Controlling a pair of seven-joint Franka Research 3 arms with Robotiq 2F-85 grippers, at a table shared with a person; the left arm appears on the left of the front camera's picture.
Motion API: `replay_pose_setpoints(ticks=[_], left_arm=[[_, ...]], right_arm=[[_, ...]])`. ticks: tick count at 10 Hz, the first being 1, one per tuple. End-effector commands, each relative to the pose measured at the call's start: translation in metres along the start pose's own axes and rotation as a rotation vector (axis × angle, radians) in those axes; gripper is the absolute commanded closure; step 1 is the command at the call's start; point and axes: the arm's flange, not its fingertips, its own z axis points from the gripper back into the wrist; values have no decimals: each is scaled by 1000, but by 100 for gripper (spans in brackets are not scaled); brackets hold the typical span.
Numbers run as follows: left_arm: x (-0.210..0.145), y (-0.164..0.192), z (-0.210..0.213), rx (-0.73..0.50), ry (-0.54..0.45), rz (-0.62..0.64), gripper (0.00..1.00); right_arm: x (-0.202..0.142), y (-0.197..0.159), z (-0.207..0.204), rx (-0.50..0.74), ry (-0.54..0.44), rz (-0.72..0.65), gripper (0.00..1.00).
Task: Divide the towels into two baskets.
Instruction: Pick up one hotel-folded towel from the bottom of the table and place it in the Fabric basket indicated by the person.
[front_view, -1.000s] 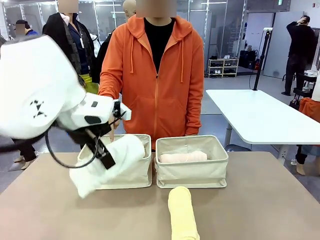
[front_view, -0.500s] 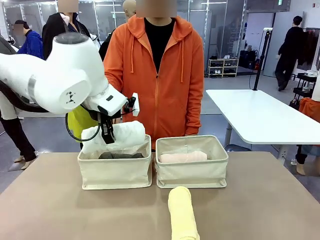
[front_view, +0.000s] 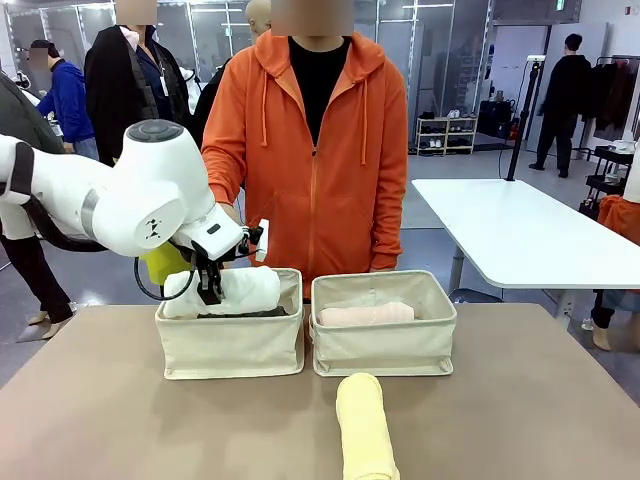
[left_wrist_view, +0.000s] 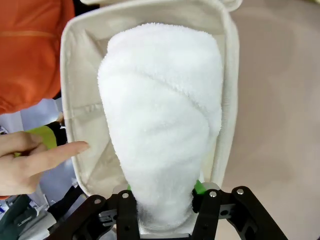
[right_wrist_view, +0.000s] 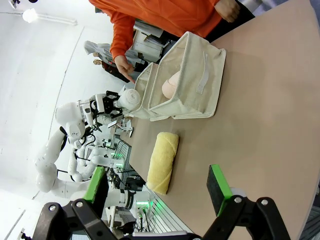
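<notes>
The white rolled terry towel (left_wrist_view: 162, 125) lies lengthwise in the left cream canvas basket (front_view: 230, 350), on top of a dark grey rolled towel (front_view: 240, 312). One second earlier it hung tilted in front of this basket; half a second earlier it was above the rim. The left gripper (left_wrist_view: 164, 200) is clamped around the middle of the white towel.

The left wrist view shows a person's hand (left_wrist_view: 30, 167) with its forefinger at the basket's rim. The right wrist view shows the right gripper (right_wrist_view: 156, 184), jaws wide apart and holding nothing, above the brown table (front_view: 520, 400).

Count: four towels, two baskets. The pale pink rolled towel (front_view: 366, 314) lies in the right cream canvas basket (front_view: 385, 350); the pale yellow rolled towel (front_view: 365, 430) lies on the table in front of it
</notes>
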Motion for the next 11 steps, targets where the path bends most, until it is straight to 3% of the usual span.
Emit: replay_pose_setpoints(ticks=[1,3,4,5,7,11], left_arm=[[-2,20,-12,21,10,-48,63],[1,31,-28,4,7,-59,63],[1,34,-34,1,-3,-45,57],[2,35,-34,3,-17,-27,30],[1,34,-31,-3,-27,-22,0],[2,11,-11,12,-27,39,0]], right_arm=[[-1,4,0,-11,-2,-4,0],[-1,4,0,-11,-2,-4,0],[-1,4,0,-11,-2,-4,0],[-1,4,0,-11,-2,-4,0],[-1,4,0,-11,-2,-4,0],[-1,4,0,-11,-2,-4,0]])
